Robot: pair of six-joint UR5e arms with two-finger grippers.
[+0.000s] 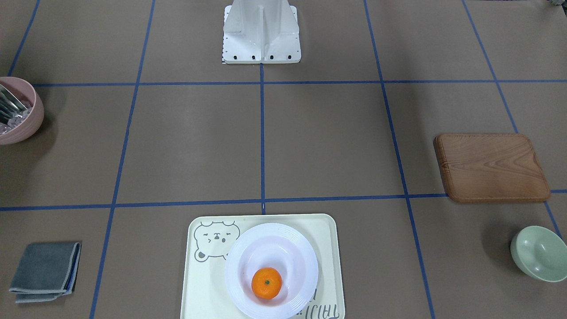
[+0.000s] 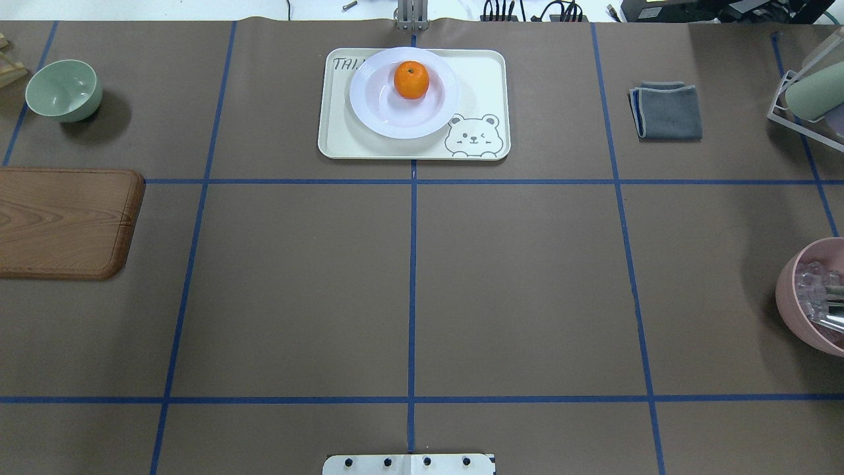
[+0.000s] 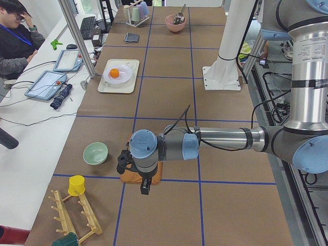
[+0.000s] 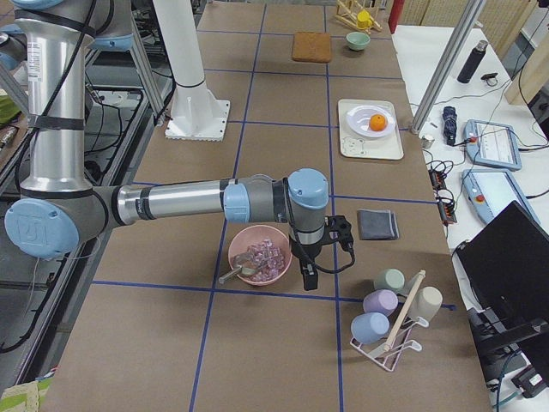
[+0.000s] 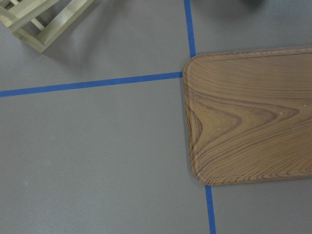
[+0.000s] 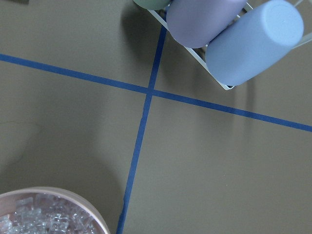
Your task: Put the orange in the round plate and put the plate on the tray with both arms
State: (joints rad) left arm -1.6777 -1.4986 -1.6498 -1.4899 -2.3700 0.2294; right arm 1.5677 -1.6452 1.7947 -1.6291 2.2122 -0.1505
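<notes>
The orange [image 2: 411,80] lies in the sunken centre of the white round plate [image 2: 369,112]. That plate rests on the cream bear-face tray [image 2: 488,79] at the table's far middle edge. Neither gripper is near them. Only the exterior left view shows my left gripper [image 3: 145,184], hanging above the wooden board; I cannot tell if it is open or shut. Over the table beside the pink bowl hangs my right gripper [image 4: 309,276], seen only in the exterior right view, state unclear.
A wooden board [image 2: 62,221] and a green bowl [image 2: 64,89] sit at the left. At the right are a grey cloth [image 2: 667,111], a pink bowl [image 2: 814,297] of clear pieces and a cup rack [image 4: 390,322]. A person [image 3: 15,31] sits at the side desk.
</notes>
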